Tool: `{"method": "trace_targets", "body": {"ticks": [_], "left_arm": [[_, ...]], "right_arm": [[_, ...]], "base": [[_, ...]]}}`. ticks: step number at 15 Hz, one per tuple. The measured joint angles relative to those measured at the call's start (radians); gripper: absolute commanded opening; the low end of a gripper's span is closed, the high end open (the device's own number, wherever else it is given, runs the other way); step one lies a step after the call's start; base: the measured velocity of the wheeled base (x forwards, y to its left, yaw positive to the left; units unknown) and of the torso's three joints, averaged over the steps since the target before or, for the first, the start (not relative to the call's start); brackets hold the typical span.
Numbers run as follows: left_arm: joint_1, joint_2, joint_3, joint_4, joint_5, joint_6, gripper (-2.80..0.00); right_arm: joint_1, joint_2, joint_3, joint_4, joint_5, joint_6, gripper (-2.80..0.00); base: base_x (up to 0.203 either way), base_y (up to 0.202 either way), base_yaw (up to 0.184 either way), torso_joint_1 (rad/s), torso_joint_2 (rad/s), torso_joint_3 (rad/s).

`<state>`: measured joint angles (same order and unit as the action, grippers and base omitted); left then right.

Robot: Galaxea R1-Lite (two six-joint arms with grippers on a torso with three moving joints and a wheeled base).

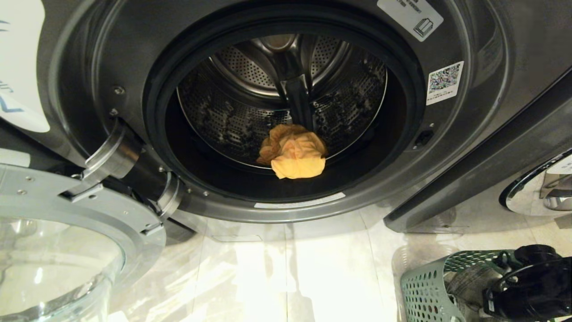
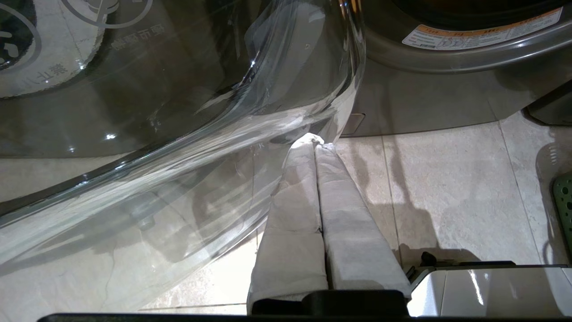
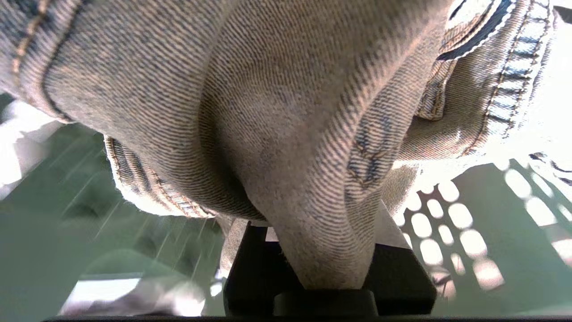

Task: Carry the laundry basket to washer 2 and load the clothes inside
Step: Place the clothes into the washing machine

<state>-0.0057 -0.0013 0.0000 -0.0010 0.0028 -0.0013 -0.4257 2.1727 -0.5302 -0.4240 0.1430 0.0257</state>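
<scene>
Here the right gripper [image 3: 328,250] stood inside the laundry basket [image 1: 424,286], jaws clenched on a denim garment [image 3: 268,112]; the left gripper [image 2: 318,144] was closed and empty. Washer 2 [image 1: 487,147] stood open, an orange cloth [image 1: 295,152] inside.

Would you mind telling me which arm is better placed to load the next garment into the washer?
Right: its gripper is shut on a denim garment inside the laundry basket; the left gripper is shut and empty beside the glass door.

Laundromat: adjoining front-load washers [image 1: 286,112] on tiled floor [image 1: 313,277].
</scene>
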Motion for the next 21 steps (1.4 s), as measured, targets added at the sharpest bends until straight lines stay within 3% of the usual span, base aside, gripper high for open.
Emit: {"method": "trace_targets", "body": {"ticks": [3, 6, 13, 17, 21], "left_arm": [[0.000, 0.000, 0.000, 0.000, 0.000, 0.000, -2.80], [0.000, 0.000, 0.000, -0.001, 0.000, 0.000, -2.80], [0.000, 0.000, 0.000, 0.000, 0.000, 0.000, -2.80], [0.000, 0.000, 0.000, 0.000, 0.000, 0.000, -2.80], [0.000, 0.000, 0.000, 0.000, 0.000, 0.000, -2.80]], "right_arm": [[-0.001, -0.294, 0.167, 0.001, -0.003, -0.016, -2.80], [0.000, -0.564, 0.305, 0.003, -0.014, -0.083, -2.80], [0.023, -0.966, 0.387, 0.006, 0.003, -0.226, -2.80], [0.162, -1.075, 0.408, 0.007, 0.077, -0.284, -2.80], [0.506, -1.098, 0.389, 0.002, 0.073, -0.329, -2.80]], "base": [[0.000, 0.000, 0.000, 0.000, 0.00, 0.000], [0.000, 0.000, 0.000, 0.000, 0.00, 0.000], [0.000, 0.000, 0.000, 0.000, 0.00, 0.000], [0.000, 0.000, 0.000, 0.000, 0.00, 0.000], [0.000, 0.000, 0.000, 0.000, 0.00, 0.000]]}}
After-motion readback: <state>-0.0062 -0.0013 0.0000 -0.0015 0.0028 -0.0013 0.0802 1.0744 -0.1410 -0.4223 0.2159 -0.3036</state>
